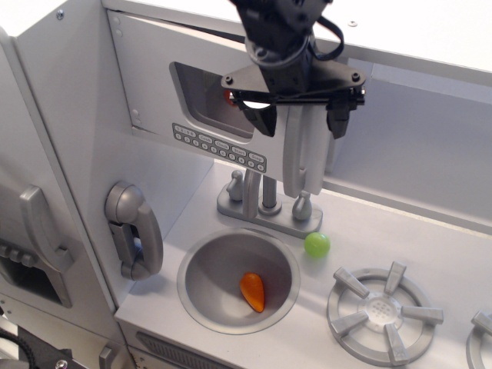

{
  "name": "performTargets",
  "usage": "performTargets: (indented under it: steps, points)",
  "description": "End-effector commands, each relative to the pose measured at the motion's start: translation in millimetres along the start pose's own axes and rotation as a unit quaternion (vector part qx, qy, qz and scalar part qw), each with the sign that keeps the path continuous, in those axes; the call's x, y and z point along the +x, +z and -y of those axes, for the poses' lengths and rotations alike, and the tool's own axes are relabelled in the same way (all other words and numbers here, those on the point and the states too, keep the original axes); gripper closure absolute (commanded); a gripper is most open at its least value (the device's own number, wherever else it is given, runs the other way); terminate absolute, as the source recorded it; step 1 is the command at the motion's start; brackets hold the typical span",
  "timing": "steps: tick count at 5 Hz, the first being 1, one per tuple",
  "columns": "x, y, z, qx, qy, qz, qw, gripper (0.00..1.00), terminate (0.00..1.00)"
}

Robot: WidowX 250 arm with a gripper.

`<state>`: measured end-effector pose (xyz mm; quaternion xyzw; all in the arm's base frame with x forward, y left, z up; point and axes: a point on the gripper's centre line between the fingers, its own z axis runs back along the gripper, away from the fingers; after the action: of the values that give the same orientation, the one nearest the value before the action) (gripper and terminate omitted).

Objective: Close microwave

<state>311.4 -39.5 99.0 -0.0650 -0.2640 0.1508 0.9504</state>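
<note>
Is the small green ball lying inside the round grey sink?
No, the small green ball rests on the counter beside the round grey sink, which holds only an orange carrot-shaped toy.
</note>
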Motion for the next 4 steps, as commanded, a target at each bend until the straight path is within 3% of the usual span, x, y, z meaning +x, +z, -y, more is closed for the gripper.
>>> performTargets:
  steps: [1, 4]
  points:
    - [24, 12, 7, -0.015, 0.001, 0.065, 0.9978, 0.00, 0.00]
    - [47, 5, 7, -0.012, 0.014, 0.074, 0.9971, 0.00, 0.00]
